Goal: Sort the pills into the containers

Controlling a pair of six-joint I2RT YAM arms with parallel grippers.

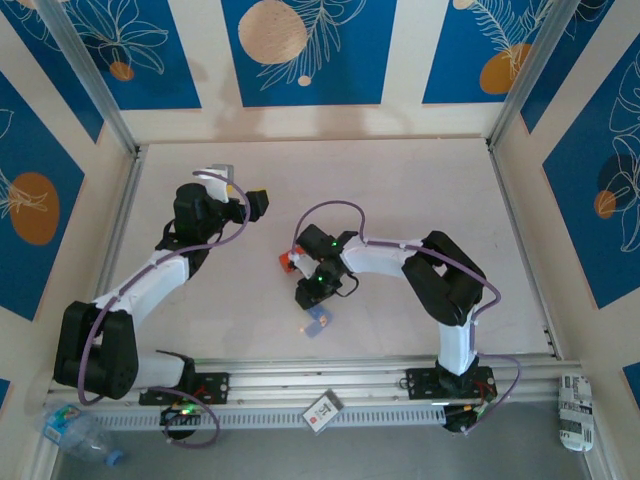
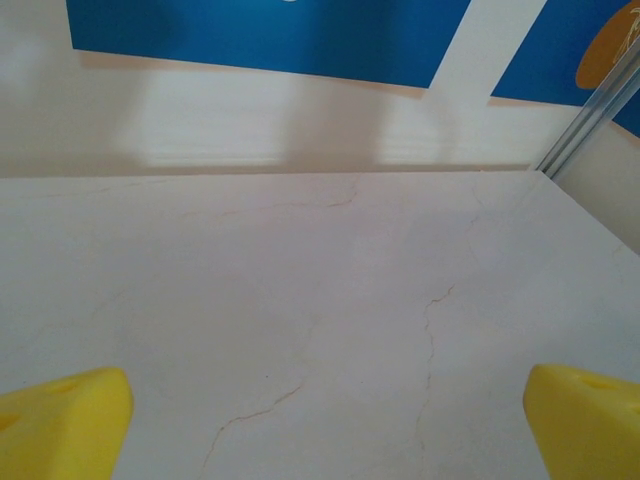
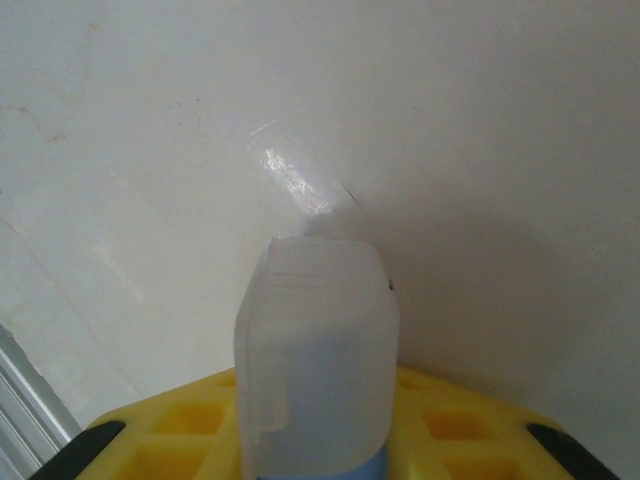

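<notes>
Bottle (image 1: 285, 262) on table (image 1: 420, 190), container (image 1: 318, 322) before it

No text can be read with certainty. The white card (image 1: 322, 411) on the front rail (image 1: 400, 381) and the printed packet (image 1: 575, 412) beside it carry marks too small to decipher.

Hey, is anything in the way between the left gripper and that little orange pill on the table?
Yes. Seen from above, the orange bottle and the right gripper, shut on the container, lie roughly on the line from the open left gripper to the pill.
</notes>
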